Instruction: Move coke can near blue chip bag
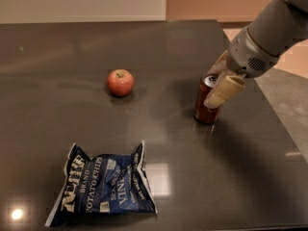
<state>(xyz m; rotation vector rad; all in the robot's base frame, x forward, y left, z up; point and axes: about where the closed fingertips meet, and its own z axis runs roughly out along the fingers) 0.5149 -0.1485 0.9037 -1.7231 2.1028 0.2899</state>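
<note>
The coke can [204, 110], red with a silver top, stands upright on the dark table at the right. My gripper [212, 94] is at the can, coming in from the upper right. One cream finger [224, 91] lies across the can's front right side and the other shows behind its top, so the jaws stand open around the can. The blue chip bag [102, 187] lies flat near the table's front left, well apart from the can.
A red apple [120, 82] sits left of the can, mid-table. The dark glossy table [159, 47] ends at an edge on the right, close behind the arm, with lighter floor beyond it.
</note>
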